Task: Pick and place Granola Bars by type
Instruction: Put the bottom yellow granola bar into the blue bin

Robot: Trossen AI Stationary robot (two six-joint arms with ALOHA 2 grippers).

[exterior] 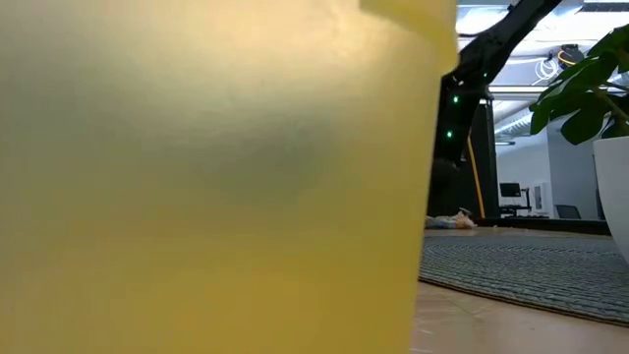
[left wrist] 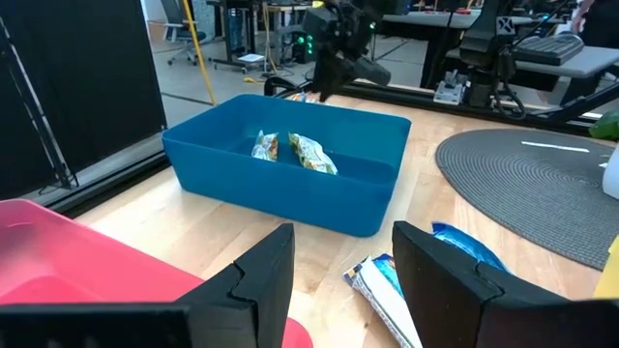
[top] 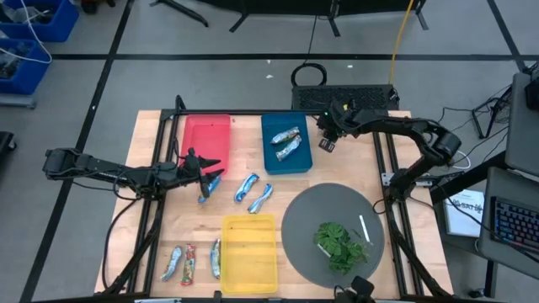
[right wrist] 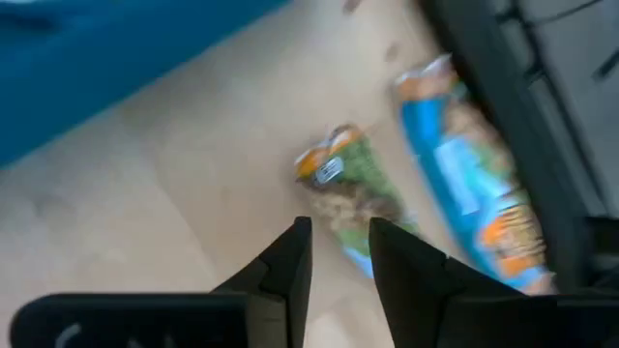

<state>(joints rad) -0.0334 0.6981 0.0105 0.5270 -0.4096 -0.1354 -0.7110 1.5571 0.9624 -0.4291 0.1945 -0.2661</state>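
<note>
Wooden table (top: 253, 160): left jaws (top: 210, 166) open over blue-and-white bars (top: 207, 187); right jaws (top: 327, 135) slightly parted, empty, beside blue bin (top: 271, 162).

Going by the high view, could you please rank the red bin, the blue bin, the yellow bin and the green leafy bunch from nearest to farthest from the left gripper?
From the left gripper:
1. Red bin, right beside it at the table's back left.
2. Blue bin, back centre; the yellow bin, front centre, is too close to it to call.
3. Green leafy bunch, on the grey round mat at front right.
</note>
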